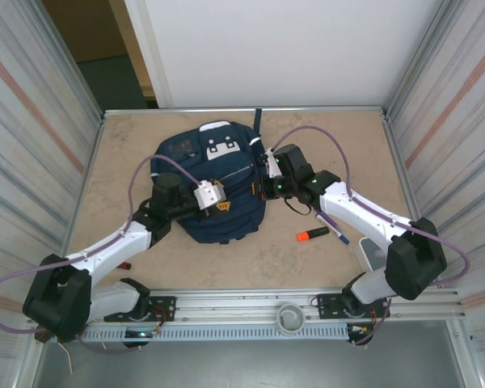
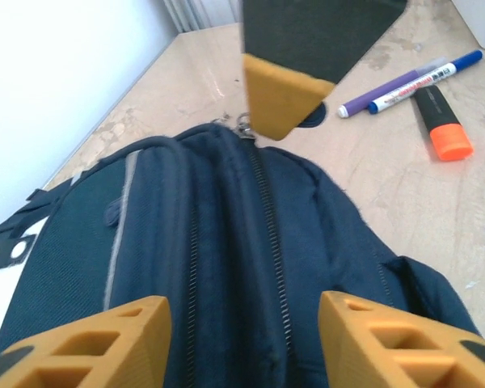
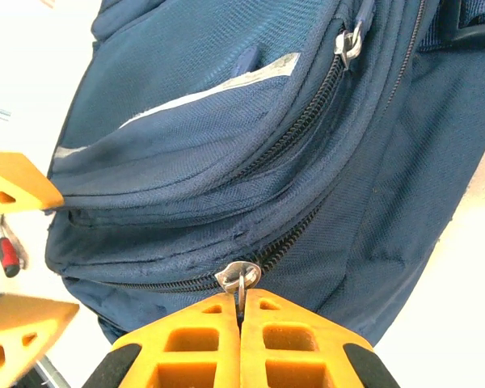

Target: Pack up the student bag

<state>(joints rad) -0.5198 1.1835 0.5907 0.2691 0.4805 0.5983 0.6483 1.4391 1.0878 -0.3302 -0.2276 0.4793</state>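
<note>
student bag (image 1: 214, 174) mid desk (image 1: 339, 153), your left tool (image 1: 221, 207) above it, your right tool (image 3: 241, 307) on its right-side zipper pull (image 3: 238, 277), pens (image 1: 331, 228) further right

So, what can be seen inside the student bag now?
Nothing: the student bag lies on the table with its visible zippers closed, so fabric hides any contents. The right gripper is shut on a zipper pull.

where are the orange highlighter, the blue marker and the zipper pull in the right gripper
orange highlighter (image 2: 451, 144), left wrist view, on its orange cap
blue marker (image 2: 468, 59), left wrist view, on its blue cap
zipper pull (image 3: 238, 277), right wrist view, on its metal ring
</note>
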